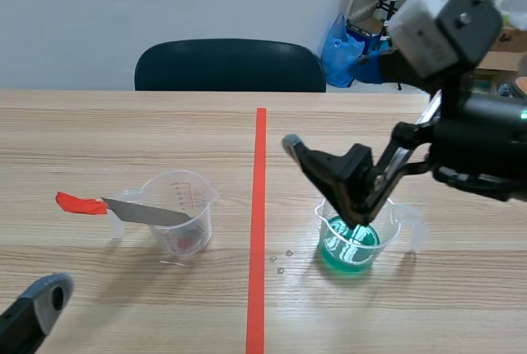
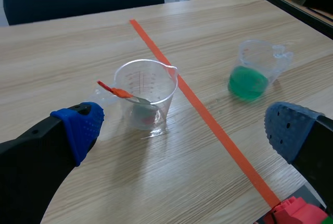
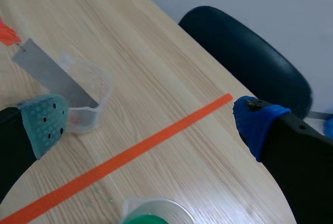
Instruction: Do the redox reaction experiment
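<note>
Two measuring cups are standing on the wooden table [image 1: 123, 123], and positions are being logged from the green cup [image 1: 352, 237], which is holding green liquid. The right gripper [image 1: 329, 181] is hanging directly above the green cup, fingers spread and released, gripping nothing; one fingertip is sitting well clear of the rim, the other is pointing up and away from it toward the tape line [image 1: 259, 206]. Three small droplets [image 1: 280, 260] are lying on the wood just beside the green cup, on its tape-line side. The clear cup [image 1: 177, 216] is standing well apart from the green cup, across the tape line, with a reddish residue showing at its bottom. The metal strip [image 1: 144, 212] is leaning in the clear cup, its red-wrapped end jutting over the rim on the side away from the green cup. The left gripper [image 2: 184, 130] is hovering beyond the clear cup, farthest from the green cup, fingers released and gripping nothing.
</note>
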You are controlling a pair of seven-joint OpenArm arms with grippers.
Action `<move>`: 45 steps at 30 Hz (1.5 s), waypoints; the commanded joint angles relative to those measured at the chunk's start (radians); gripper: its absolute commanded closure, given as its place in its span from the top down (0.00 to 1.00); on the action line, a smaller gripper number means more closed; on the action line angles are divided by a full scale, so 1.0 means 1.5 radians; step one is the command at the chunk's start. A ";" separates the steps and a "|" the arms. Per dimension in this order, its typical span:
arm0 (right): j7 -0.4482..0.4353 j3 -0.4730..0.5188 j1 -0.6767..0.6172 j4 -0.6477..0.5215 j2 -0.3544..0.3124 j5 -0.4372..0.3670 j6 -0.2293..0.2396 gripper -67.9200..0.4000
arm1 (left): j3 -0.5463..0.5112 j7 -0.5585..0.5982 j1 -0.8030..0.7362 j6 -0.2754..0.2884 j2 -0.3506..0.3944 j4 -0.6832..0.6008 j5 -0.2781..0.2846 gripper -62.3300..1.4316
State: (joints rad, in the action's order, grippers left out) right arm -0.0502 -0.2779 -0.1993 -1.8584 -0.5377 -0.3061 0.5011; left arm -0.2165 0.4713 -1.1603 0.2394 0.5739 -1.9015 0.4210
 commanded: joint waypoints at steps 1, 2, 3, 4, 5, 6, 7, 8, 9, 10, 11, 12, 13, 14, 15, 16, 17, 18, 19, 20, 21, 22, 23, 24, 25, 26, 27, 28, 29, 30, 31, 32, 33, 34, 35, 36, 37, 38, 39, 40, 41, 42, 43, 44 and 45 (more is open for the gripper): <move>-0.008 -0.014 0.024 0.012 -0.001 -0.008 -0.005 0.99 | -0.020 0.024 -0.032 0.004 -0.003 -0.006 0.003 1.00; -0.008 -0.033 0.037 0.019 -0.001 -0.008 -0.005 0.99 | -0.033 0.031 -0.045 0.004 -0.003 -0.006 0.003 1.00; -0.008 -0.053 0.051 0.027 -0.001 -0.008 -0.005 0.99 | -0.045 0.036 -0.057 0.004 -0.003 -0.006 0.003 1.00; -0.008 -0.072 0.065 0.035 0.001 -0.008 -0.005 0.99 | -0.056 0.038 -0.069 0.004 -0.003 -0.006 0.003 1.00; -0.008 -0.092 0.079 0.043 0.003 -0.008 -0.007 0.99 | -0.068 0.038 -0.083 0.004 -0.004 -0.006 0.003 1.00; -0.008 -0.110 0.091 0.051 0.007 -0.008 -0.015 0.99 | -0.079 0.039 -0.095 0.004 -0.004 -0.005 0.003 1.00; -0.008 -0.127 0.102 0.059 0.013 -0.008 -0.021 0.99 | -0.088 0.045 -0.104 0.003 -0.004 -0.002 0.003 1.00; -0.008 -0.144 0.114 0.068 0.021 -0.008 -0.022 0.99 | -0.097 0.055 -0.104 0.003 -0.004 0.003 0.003 1.00; -0.008 -0.160 0.125 0.077 0.029 -0.007 -0.022 0.99 | -0.106 0.065 -0.104 -0.001 -0.006 0.008 0.003 1.00; -0.008 -0.176 0.136 0.086 0.038 -0.007 -0.022 0.99 | -0.112 0.075 -0.104 -0.009 -0.006 0.013 0.003 1.00; -0.008 -0.192 0.147 0.095 0.047 -0.007 -0.022 0.99 | -0.119 0.084 -0.104 -0.018 -0.008 0.020 0.003 1.00; -0.008 -0.208 0.158 0.105 0.056 -0.005 -0.022 0.99 | -0.125 0.091 -0.104 -0.027 -0.008 0.026 0.003 1.00; -0.008 -0.225 0.169 0.113 0.065 0.003 -0.022 0.99 | -0.129 0.087 -0.104 -0.027 -0.011 0.038 0.002 1.00; -0.011 -0.242 0.178 0.120 0.074 0.013 -0.025 0.99 | -0.134 0.082 -0.104 -0.034 -0.015 0.051 -0.002 1.00; -0.011 -0.258 0.186 0.126 0.081 0.024 -0.029 0.99 | -0.136 0.086 -0.104 -0.039 -0.019 0.063 -0.004 1.00; -0.011 -0.274 0.192 0.132 0.089 0.033 -0.032 0.99 | -0.136 0.090 -0.104 -0.044 -0.023 0.073 -0.006 1.00; -0.011 -0.290 0.200 0.137 0.096 0.041 -0.037 0.99 | -0.137 0.090 -0.104 -0.049 -0.028 0.085 -0.014 1.00; -0.011 -0.305 0.206 0.142 0.101 0.051 -0.047 0.99 | -0.138 0.093 -0.104 -0.049 -0.031 0.096 -0.023 1.00; -0.011 -0.320 0.213 0.147 0.108 0.061 -0.052 0.99 | -0.138 0.096 -0.104 -0.048 -0.032 0.106 -0.030 1.00; -0.013 -0.332 0.219 0.153 0.114 0.066 -0.057 0.99 | -0.138 0.097 -0.104 -0.048 -0.032 0.115 -0.030 1.00; -0.013 -0.344 0.225 0.159 0.121 0.066 -0.062 0.99 | -0.138 0.098 -0.104 -0.048 -0.032 0.125 -0.029 1.00; -0.016 -0.354 0.230 0.166 0.126 0.066 -0.063 0.99 | -0.138 0.105 -0.104 -0.048 -0.032 0.134 -0.029 1.00; -0.019 -0.364 0.235 0.174 0.132 0.066 -0.063 0.99 | -0.138 0.112 -0.104 -0.048 -0.033 0.144 -0.029 1.00; -0.024 -0.372 0.239 0.181 0.139 0.066 -0.063 0.99 | -0.138 0.117 -0.104 -0.048 -0.035 0.152 -0.029 1.00; -0.026 -0.379 0.243 0.189 0.146 0.067 -0.068 0.99 | -0.138 0.123 -0.104 -0.047 -0.037 0.159 -0.029 1.00; -0.028 -0.385 0.246 0.199 0.155 0.067 -0.078 0.99 | -0.138 0.129 -0.104 -0.047 -0.039 0.165 -0.029 1.00; -0.029 -0.390 0.251 0.210 0.165 0.068 -0.085 0.99 | -0.138 0.132 -0.104 -0.047 -0.039 0.170 -0.029 1.00; -0.029 -0.395 0.256 0.223 0.174 0.068 -0.085 0.99 | -0.138 0.134 -0.104 -0.047 -0.039 0.174 -0.029 1.00; -0.032 -0.400 0.261 0.235 0.184 0.068 -0.085 0.99 | -0.138 0.141 -0.104 -0.047 -0.039 0.178 -0.029 1.00; -0.033 -0.405 0.267 0.249 0.194 0.068 -0.085 0.99 | -0.138 0.143 -0.104 -0.047 -0.039 0.180 -0.028 1.00; -0.036 -0.410 0.272 0.261 0.203 0.068 -0.086 0.99 | -0.138 0.143 -0.104 -0.047 -0.039 0.181 -0.028 1.00; -0.036 -0.415 0.277 0.273 0.212 0.068 -0.086 0.99 | -0.138 0.143 -0.104 -0.046 -0.039 0.181 -0.028 1.00; -0.038 -0.420 0.280 0.287 0.221 0.068 -0.086 0.99 | -0.137 0.143 -0.104 -0.046 -0.039 0.181 -0.028 1.00; -0.043 -0.424 0.285 0.300 0.230 0.072 -0.085 0.99 | -0.137 0.143 -0.104 -0.046 -0.039 0.181 -0.028 1.00; -0.051 -0.430 0.289 0.315 0.238 0.080 -0.086 0.99 | -0.136 0.143 -0.104 -0.046 -0.039 0.181 -0.028 1.00; -0.059 -0.435 0.292 0.328 0.245 0.089 -0.089 0.99 | -0.136 0.143 -0.104 -0.046 -0.039 0.181 -0.028 1.00; -0.067 -0.440 0.296 0.341 0.253 0.099 -0.092 0.99 | -0.136 0.142 -0.104 -0.046 -0.039 0.181 -0.028 1.00; -0.074 -0.445 0.299 0.354 0.260 0.106 -0.093 0.99 | -0.136 0.142 -0.104 -0.046 -0.039 0.181 -0.029 1.00; -0.086 -0.449 0.301 0.367 0.267 0.114 -0.093 0.99 | -0.136 0.142 -0.104 -0.046 -0.039 0.181 -0.029 1.00; -0.100 -0.452 0.303 0.377 0.272 0.121 -0.093 0.99 | -0.136 0.142 -0.104 -0.046 -0.039 0.181 -0.029 1.00; -0.112 -0.454 0.303 0.388 0.277 0.127 -0.093 0.99 | -0.136 0.142 -0.104 -0.046 -0.039 0.181 -0.029 1.00; -0.123 -0.456 0.303 0.396 0.282 0.131 -0.093 0.99 | -0.136 0.142 -0.104 -0.046 -0.039 0.181 -0.029 1.00; -0.131 -0.458 0.303 0.405 0.285 0.135 -0.093 0.99 | -0.136 0.142 -0.104 -0.046 -0.039 0.181 -0.029 1.00; -0.140 -0.459 0.303 0.411 0.288 0.138 -0.096 0.99 | -0.136 0.142 -0.104 -0.046 -0.038 0.181 -0.029 1.00; -0.148 -0.461 0.303 0.418 0.290 0.140 -0.099 0.99 | -0.136 0.142 -0.104 -0.046 -0.038 0.181 -0.029 1.00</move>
State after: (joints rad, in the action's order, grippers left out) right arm -0.2474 -0.9676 0.2378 -1.2160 -0.1062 -0.0917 0.3576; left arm -0.4240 0.6666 -1.3155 0.1677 0.5232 -1.6119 0.3683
